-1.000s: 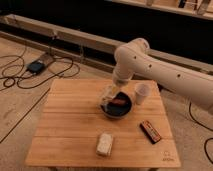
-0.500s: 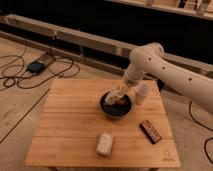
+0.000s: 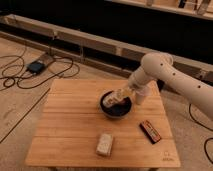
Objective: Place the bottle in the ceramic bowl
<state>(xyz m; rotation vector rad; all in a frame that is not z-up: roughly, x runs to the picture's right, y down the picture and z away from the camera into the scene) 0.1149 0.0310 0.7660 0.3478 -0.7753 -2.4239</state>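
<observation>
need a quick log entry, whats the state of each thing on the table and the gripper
small clear pale bottle: tilted over the bowl, at the gripper
round dark glossy ceramic bowl: upright on the table
gripper: low over the bowl
small white cup: upright, right of the bowl
beige rectangular block: lying flat near the front edge
dark flat bar: lying flat

A single view looks down from high and in front of the table (image 3: 75,130), at middling distance, facing its far edge and the dark wall behind. The whole top fits in frame, its near corners close to the bottom edge, floor showing to the left. The arm (image 3: 170,75) enters from the right, past the far right corner. The gripper (image 3: 126,94) sits over the bowl (image 3: 116,107), toward the far right part of the top.
</observation>
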